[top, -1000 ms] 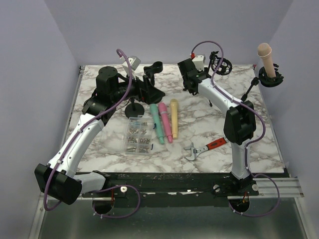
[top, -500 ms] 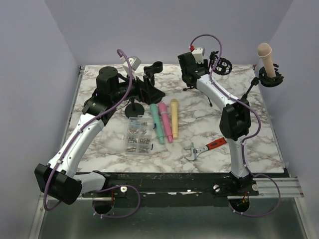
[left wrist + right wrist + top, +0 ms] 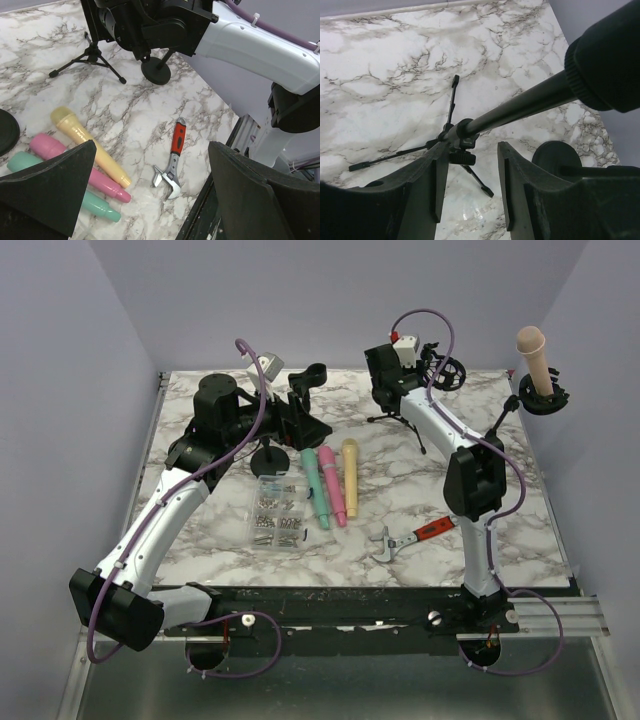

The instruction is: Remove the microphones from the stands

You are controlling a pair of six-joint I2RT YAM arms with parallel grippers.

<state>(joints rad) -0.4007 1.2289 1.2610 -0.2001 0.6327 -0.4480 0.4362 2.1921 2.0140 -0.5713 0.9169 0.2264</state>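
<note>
A beige microphone stands upright in a black shock mount on the stand at the far right edge. My right gripper is well to its left at the back of the table, over a small tripod stand. In the right wrist view the jaws stand partly open with nothing between the pads, and the tripod's hub lies just past the left fingertip. My left gripper is wide open and empty beside a clip stand.
Teal, pink and yellow microphones lie side by side mid-table. A clear screw box sits to their left and a red-handled wrench to the front right. An empty shock mount tops the tripod.
The right arm has reached further back and a little right, carrying its gripper up over the tripod. The left arm has not moved.
</note>
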